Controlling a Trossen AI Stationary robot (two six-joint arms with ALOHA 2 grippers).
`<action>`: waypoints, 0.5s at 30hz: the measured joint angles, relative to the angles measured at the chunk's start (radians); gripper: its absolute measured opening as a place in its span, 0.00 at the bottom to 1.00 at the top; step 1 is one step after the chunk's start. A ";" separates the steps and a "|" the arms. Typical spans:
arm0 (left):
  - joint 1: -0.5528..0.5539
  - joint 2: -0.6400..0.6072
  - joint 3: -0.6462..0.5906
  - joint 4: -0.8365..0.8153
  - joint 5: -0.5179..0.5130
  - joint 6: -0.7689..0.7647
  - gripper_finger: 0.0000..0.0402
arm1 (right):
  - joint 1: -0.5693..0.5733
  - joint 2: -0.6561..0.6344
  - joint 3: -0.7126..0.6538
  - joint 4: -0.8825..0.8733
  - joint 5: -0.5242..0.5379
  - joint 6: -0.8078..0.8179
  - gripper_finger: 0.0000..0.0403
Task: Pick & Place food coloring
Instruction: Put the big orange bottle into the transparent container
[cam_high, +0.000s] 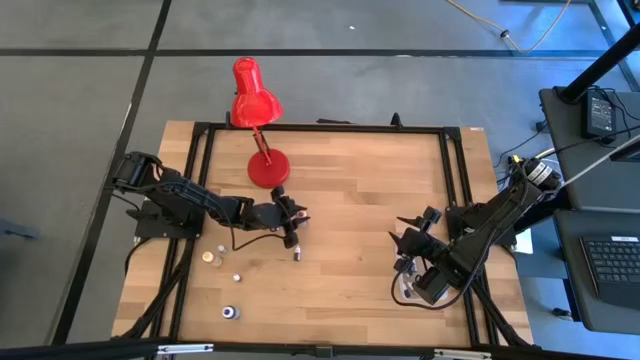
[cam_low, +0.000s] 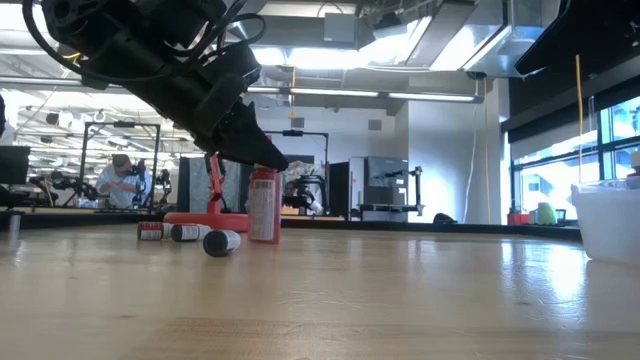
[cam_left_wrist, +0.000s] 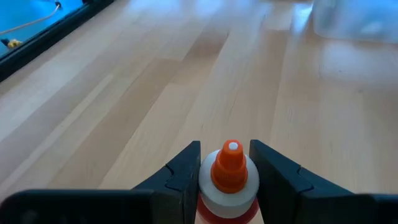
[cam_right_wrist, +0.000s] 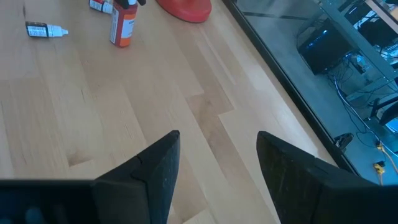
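bottle (cam_left_wrist: 229, 180) between left hand (cam_left_wrist: 227, 171) fingers

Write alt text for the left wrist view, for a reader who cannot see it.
An upright food coloring bottle with an orange dropper tip and white collar stands between the two dark fingers of the left claw, which sit close on either side of it. Beyond it stretches a bare light wooden table, with a clear plastic tub blurred at the far edge.
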 joint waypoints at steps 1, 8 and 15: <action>0.000 0.000 0.000 0.027 0.000 0.000 0.28 | 0.000 0.000 0.000 0.000 0.000 0.000 0.54; 0.007 0.000 0.070 0.136 0.078 0.018 0.30 | 0.000 0.000 0.000 -0.004 0.000 0.000 0.54; 0.013 0.093 0.318 0.015 0.118 0.149 0.29 | 0.000 -0.001 0.000 -0.052 -0.001 0.009 0.54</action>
